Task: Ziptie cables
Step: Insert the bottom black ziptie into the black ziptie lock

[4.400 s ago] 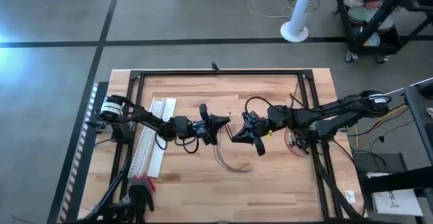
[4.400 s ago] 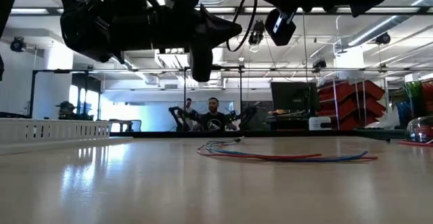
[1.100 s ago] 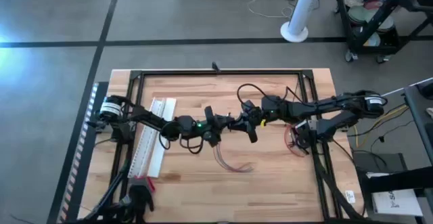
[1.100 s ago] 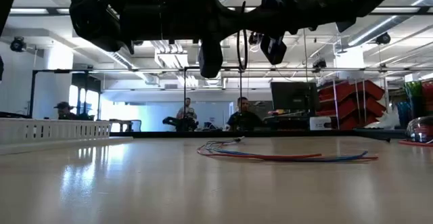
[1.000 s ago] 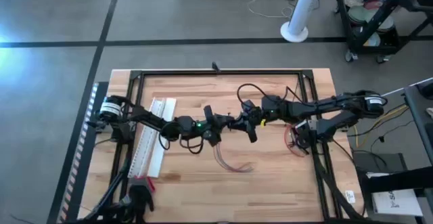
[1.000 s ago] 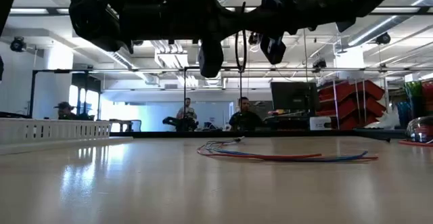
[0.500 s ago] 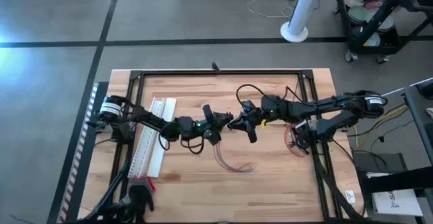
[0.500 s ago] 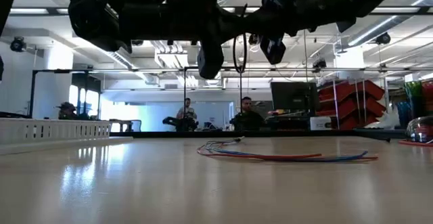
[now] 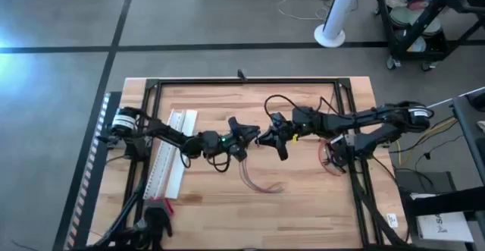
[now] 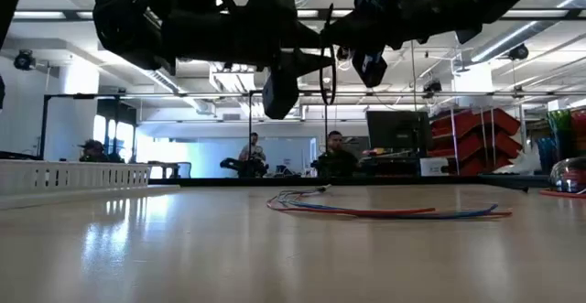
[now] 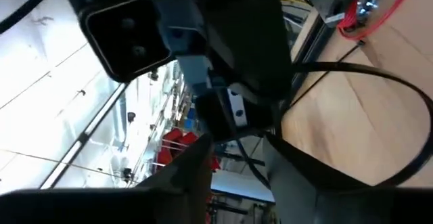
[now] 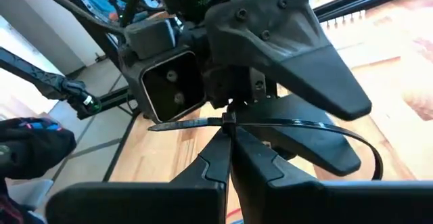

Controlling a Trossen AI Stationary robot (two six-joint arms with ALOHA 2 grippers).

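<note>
the pale wooden surface [image 9: 303,198] with its black metal frame carries a long white slotted strip [image 9: 173,154] along its left side, and well above its middle the two dark arms meet nose to nose. the right end effector [image 12: 229,130] is pinched closed on the head of a thin black plastic zip tie [image 12: 291,124] whose band curves out in a loop, while the left end effector [image 9: 248,136] faces it with its fingers spread apart and the tie between them. the thin bundle of pinkish-brown and dark cables [image 9: 256,181] lies loose on the surface just below the two, untouched.
</note>
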